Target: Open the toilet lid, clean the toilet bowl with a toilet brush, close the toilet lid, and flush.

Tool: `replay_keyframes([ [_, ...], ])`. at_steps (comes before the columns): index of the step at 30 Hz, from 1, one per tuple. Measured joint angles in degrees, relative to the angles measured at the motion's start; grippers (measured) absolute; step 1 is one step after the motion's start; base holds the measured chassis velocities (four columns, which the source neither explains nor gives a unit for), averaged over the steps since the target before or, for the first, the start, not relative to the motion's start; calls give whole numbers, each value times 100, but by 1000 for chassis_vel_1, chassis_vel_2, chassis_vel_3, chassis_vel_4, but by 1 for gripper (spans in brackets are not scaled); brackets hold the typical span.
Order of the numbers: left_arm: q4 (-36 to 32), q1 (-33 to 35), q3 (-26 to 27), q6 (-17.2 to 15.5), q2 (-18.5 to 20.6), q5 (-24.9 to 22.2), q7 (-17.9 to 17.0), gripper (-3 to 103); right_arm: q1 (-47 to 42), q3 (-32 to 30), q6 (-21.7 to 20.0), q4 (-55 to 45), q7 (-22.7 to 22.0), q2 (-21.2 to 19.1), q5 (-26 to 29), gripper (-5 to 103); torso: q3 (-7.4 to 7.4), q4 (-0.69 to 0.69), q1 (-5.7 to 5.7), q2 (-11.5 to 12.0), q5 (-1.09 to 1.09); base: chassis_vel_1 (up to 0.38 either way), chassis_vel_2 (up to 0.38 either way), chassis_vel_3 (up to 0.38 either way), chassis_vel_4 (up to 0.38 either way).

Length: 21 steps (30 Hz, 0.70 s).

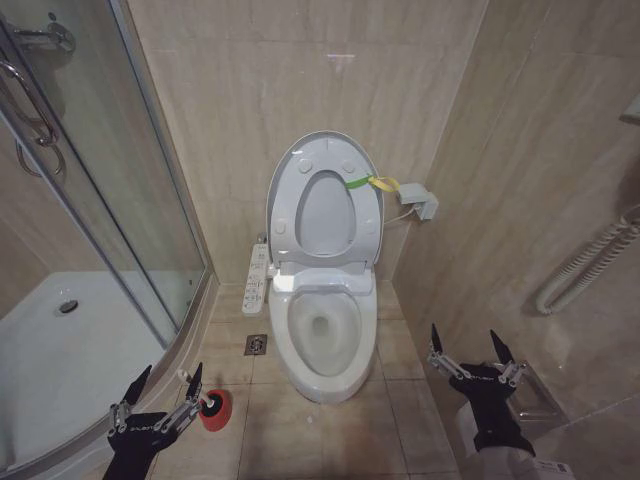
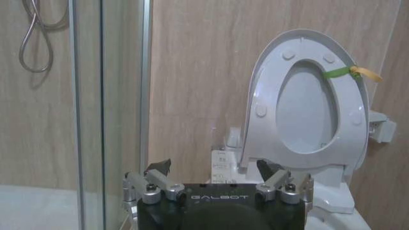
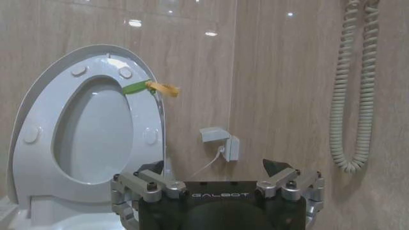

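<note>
Toilet lid [image 1: 322, 152], a large smooth white oval plastic cover, stands raised against the beige tiled wall [image 1: 240, 90], together with the ring-shaped seat [image 1: 290, 215] in front of it, so I judge the first step of the task as done. A small yellow-green strap loop [image 1: 370, 183] hangs from the edge of the raised pair. Cleaning, closing and flushing are, as I judge, not done yet.

Below the lid, the white oval ceramic toilet bowl [image 1: 322, 330] lies open, with a little water at its bottom; whether it is scrubbed I cannot tell. A long white button panel [image 1: 256, 280] is fixed just beside the bowl, on the robot's left side of it.

On the floor, further to that same side of the bowl, stands a small round red holder cup [image 1: 215, 408], and the thin white stick handle of the toilet brush [image 1: 190, 384] rises out of it; the bristle head is hidden.

Left gripper [image 1: 163, 400] hovers well above the brush handle with its fingers spread and holds nothing. Right gripper [image 1: 470, 355] waits well apart on the other side of the bowl, fingers also spread and empty.
</note>
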<state>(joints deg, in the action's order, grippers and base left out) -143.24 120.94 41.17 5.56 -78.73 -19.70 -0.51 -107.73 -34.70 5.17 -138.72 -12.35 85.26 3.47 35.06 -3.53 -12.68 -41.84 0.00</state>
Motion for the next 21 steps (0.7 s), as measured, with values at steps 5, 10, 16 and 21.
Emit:
replay_keyframes([
  [5,0,0,0,0,0,0,0,91,0,0,0,0,0,0,0,100,0,0,0,0,0,0,0,0,0],
  [10,0,0,0,0,0,0,0,91,0,0,0,0,0,0,0,100,0,0,0,0,0,0,0,0,0],
  [16,0,0,0,0,0,0,0,91,0,0,0,0,0,0,0,100,0,0,0,0,0,0,0,0,0],
  [21,0,0,0,0,0,0,0,91,0,0,0,0,0,0,0,100,0,0,0,0,0,0,0,0,0],
])
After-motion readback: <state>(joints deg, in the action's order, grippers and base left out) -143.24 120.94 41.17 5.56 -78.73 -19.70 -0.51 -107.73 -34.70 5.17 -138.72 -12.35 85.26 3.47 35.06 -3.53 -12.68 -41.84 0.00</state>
